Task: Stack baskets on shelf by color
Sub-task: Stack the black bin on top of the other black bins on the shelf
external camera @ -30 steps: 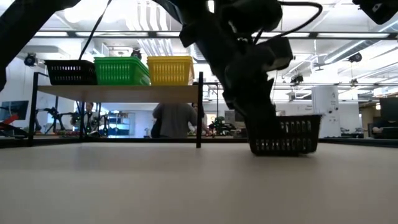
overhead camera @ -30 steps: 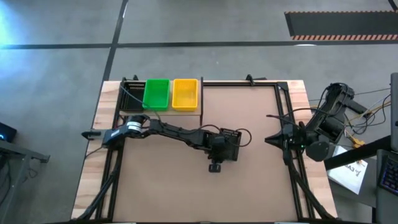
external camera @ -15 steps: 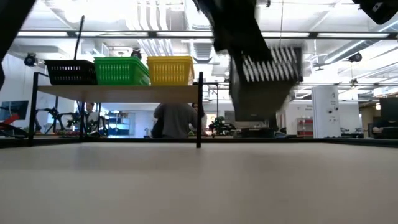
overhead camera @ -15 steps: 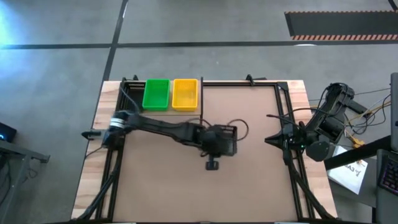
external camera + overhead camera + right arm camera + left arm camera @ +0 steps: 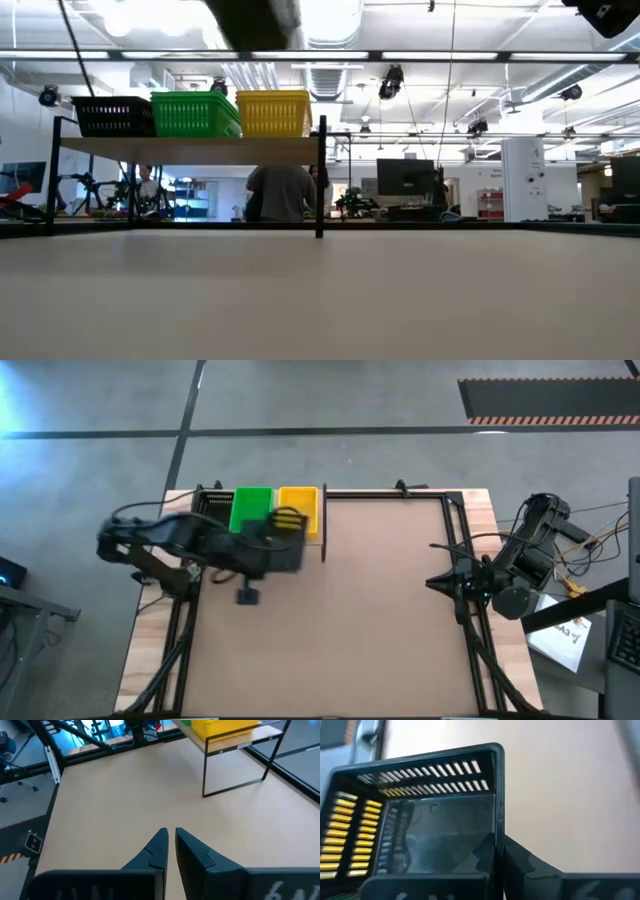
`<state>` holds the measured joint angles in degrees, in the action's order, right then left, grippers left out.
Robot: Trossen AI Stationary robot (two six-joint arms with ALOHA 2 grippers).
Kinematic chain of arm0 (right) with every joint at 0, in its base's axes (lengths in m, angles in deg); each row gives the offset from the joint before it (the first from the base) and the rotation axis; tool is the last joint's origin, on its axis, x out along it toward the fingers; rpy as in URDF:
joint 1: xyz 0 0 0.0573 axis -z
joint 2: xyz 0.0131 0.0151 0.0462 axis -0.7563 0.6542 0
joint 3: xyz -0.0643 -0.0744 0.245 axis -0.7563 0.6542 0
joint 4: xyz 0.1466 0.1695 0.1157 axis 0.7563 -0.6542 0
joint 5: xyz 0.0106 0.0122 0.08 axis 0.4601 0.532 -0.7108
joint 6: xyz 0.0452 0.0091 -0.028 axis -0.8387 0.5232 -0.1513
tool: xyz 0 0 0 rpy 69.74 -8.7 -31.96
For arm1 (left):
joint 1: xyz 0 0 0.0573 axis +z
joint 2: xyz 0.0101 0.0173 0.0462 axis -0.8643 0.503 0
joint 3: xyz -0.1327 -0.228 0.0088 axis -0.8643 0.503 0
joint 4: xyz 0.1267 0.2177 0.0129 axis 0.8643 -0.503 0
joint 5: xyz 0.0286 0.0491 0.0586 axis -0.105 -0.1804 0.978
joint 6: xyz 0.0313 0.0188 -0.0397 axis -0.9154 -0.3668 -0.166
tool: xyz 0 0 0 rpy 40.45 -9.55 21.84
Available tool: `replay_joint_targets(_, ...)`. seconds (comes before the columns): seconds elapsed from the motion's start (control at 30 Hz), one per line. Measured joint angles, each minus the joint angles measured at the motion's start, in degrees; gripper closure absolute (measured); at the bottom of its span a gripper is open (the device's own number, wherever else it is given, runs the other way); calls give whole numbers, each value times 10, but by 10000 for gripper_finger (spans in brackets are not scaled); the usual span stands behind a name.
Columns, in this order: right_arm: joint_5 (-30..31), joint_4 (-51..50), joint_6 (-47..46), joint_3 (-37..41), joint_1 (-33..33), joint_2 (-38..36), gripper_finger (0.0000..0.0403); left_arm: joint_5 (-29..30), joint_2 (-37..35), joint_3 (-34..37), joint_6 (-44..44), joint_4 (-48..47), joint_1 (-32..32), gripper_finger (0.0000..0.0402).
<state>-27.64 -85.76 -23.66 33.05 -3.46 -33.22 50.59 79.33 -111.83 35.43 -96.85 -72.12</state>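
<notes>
Two arms on your rig, only the left at work. Left end effector (image 5: 499,862) is clamped tight on the wall of a black basket (image 5: 440,815), carried aloft; in your high view that basket (image 5: 272,547) hangs over the front edge of the shelf (image 5: 190,149), overlapping the green and yellow stacks, blurred by motion. On the shelf you have three stacks side by side: black baskets (image 5: 113,116) at the outer end, green baskets (image 5: 195,113) in the middle, yellow baskets (image 5: 273,112) nearest the shelf's inner post. How many trays each stack holds you cannot tell. Right end effector (image 5: 171,845) waits at the right edge of the worktop (image 5: 380,620), fingers nearly together, nothing between them. Low view: people stand in the room behind the shelf, one of them a person (image 5: 282,192) turned away.
</notes>
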Motion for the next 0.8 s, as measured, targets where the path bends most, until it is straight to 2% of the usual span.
replay_joint_targets(0.2, 18, 0, 0, 0, 0, 0, 376, 76, -77, 20, -1, -154, 3, 401)
replay_joint_targets(0.37, 34, 0, -6, 0, 0, 2, 376, 126, -127, 50, -58, -158, 15, 402)
replay_joint_targets(0.8, 42, 7, -26, 0, 0, 24, 376, 125, -277, 179, -77, -160, 106, 402)
